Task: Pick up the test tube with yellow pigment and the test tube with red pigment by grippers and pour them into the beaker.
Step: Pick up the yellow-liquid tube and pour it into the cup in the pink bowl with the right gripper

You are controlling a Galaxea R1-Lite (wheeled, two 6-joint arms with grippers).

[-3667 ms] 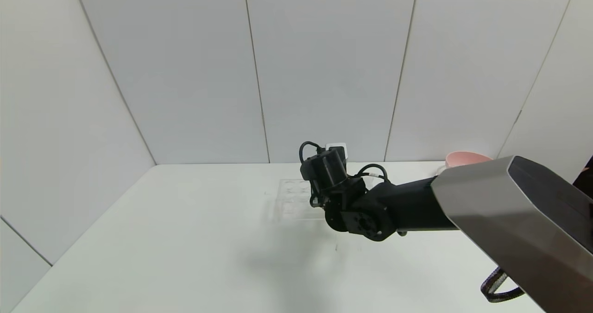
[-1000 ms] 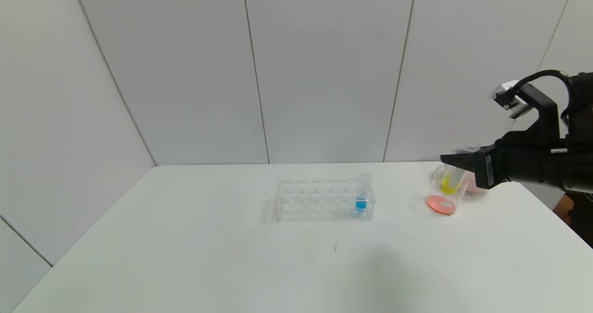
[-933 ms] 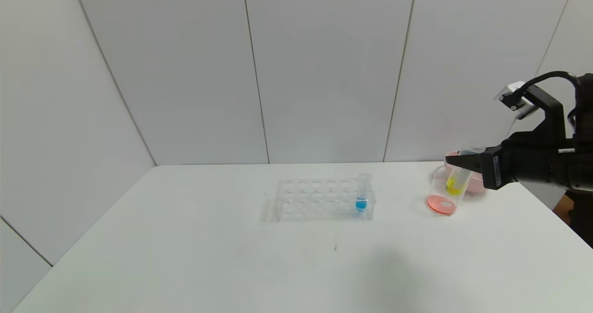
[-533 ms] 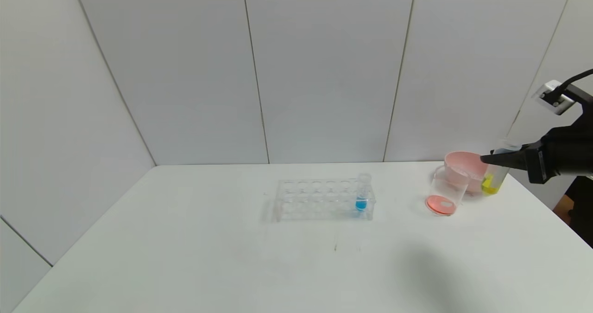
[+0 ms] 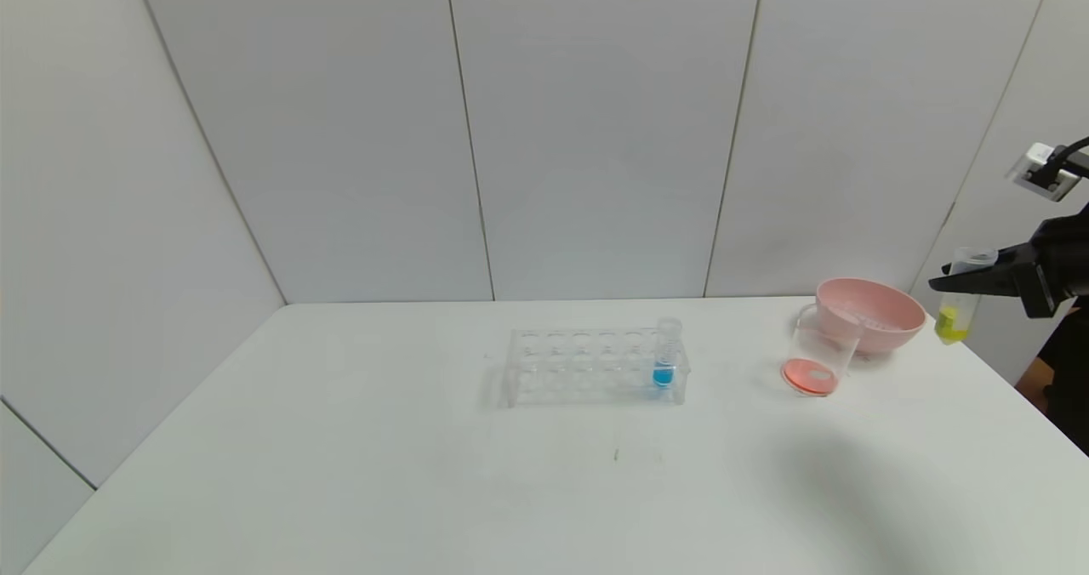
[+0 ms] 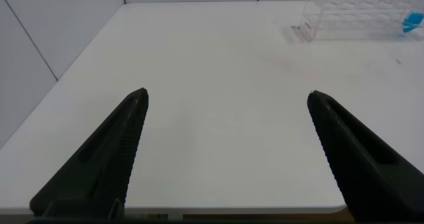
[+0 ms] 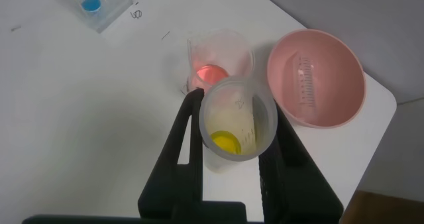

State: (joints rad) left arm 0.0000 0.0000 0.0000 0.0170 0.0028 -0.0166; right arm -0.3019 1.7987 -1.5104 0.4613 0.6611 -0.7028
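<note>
right gripper (image 5: 951, 285) grips yellow test tube (image 5: 956, 307) beyond pink bowl (image 5: 876, 321)

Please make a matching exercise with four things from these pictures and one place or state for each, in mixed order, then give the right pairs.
Things
1. yellow test tube
2. blue test tube
3. beaker
4. pink bowl

Places or states
A. standing in the clear rack
B. holding an empty tube
C. held upright in the right gripper
D. red liquid at the bottom

Pairs: 1-C, 2-A, 3-D, 4-B
</note>
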